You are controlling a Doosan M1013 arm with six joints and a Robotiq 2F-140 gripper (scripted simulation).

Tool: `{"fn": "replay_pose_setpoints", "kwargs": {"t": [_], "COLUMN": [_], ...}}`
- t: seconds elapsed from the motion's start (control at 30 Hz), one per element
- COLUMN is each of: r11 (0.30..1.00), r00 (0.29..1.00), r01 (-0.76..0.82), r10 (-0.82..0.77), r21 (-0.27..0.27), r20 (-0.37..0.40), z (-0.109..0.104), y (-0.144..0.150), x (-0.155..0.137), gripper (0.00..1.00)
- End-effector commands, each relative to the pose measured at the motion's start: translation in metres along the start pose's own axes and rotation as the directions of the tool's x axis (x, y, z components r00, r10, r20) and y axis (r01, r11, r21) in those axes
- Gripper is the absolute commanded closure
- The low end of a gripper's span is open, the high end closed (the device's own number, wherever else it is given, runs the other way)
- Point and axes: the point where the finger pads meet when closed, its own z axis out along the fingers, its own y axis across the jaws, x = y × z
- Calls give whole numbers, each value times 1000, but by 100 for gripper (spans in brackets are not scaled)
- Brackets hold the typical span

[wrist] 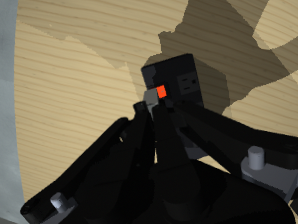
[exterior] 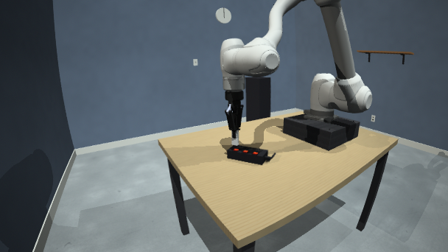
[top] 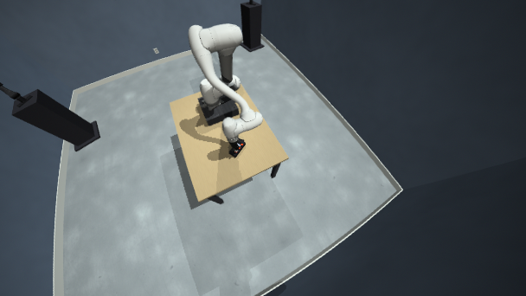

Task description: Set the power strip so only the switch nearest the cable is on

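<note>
1. Your pincer [exterior: 235,141] was closed on nothing, poised over the power strip's [exterior: 247,154] far-from-cable end
2. Strip lay flat on the tabletop [exterior: 295,184], three switches [exterior: 245,151] glowing red
3. Next you'd probably press that end switch off

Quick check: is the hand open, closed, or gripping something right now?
Hand: closed, fingers together, holding nothing; tips poised just above the end of the power strip away from the cable.
</note>
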Motion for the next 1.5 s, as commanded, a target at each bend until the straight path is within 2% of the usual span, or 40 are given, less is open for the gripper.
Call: {"fn": "replay_pose_setpoints", "kwargs": {"t": [0.0, 0.6, 1.47], "r11": [1000, 1000, 1000], "r00": [1000, 1000, 1000], "r01": [0, 0, 0], "r10": [0, 0, 0], "r21": [0, 0, 0], "r20": [0, 0, 0], "z": [3, 17, 18], "y": [0, 0, 0], "x": [0, 0, 0], "gripper": [100, 100, 100]}}
